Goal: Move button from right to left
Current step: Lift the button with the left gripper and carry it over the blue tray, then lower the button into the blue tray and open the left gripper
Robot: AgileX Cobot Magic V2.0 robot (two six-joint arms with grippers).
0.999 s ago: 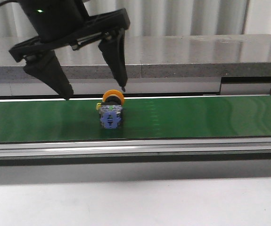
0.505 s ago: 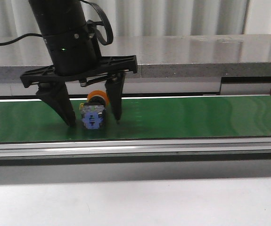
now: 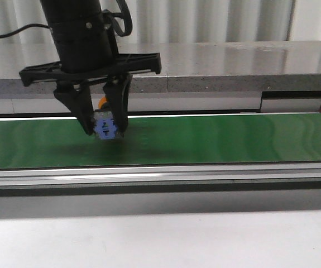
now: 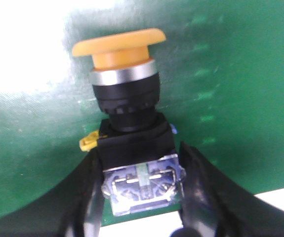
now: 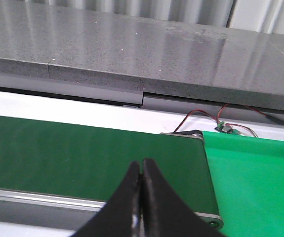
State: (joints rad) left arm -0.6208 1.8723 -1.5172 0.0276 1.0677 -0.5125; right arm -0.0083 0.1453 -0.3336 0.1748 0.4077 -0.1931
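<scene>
Green conveyor belt (image 3: 233, 139) runs below the left gripper (image 3: 105, 129). Jaws narrowed to the width of the button (image 3: 105, 127), one finger (image 4: 82, 197) pressed on each side of its blue, partly clear rear block; yellow-orange cap juts out beyond the fingertips, over the belt. Right gripper (image 5: 141, 197): fingers pressed together, holding nothing, above the belt's end, green tray (image 5: 255, 173) just beside.

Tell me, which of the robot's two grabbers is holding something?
The left gripper: its fingers are shut on the button. The right gripper is shut on nothing, over the green belt.
</scene>
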